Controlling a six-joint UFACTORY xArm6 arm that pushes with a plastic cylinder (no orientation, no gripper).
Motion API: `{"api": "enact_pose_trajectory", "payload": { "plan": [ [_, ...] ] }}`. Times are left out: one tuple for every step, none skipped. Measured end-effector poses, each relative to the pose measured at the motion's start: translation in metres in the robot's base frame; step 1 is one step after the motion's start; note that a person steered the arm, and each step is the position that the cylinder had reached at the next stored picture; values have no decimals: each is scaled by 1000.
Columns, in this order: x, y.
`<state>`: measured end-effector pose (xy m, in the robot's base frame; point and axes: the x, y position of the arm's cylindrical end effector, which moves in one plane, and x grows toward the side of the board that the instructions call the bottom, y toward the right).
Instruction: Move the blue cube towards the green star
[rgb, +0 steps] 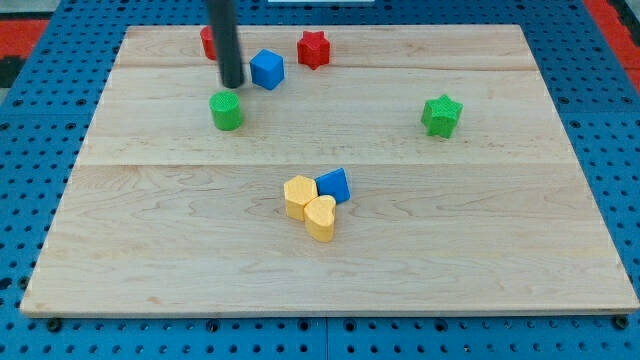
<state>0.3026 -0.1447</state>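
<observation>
My tip (233, 84) just left of the blue cube (267, 69) (contact unclear), no claw on this rod, green star (441, 115) well right

Blue pegboard (40, 60) beneath wooden board (330, 270)

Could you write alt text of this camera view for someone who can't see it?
My tip sits just left of the blue cube near the board's top; the green star lies far to the view's right. A green cylinder sits just below my tip.
</observation>
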Motion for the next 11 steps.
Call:
{"api": "enact_pose_trajectory", "payload": {
  "plan": [
    [-31, 21],
    [-48, 65],
    [24, 89],
    [108, 118],
    [107, 127],
    [73, 90],
    [47, 55],
    [9, 75],
    [54, 112],
    [121, 149],
    [78, 144]
  ]
}}
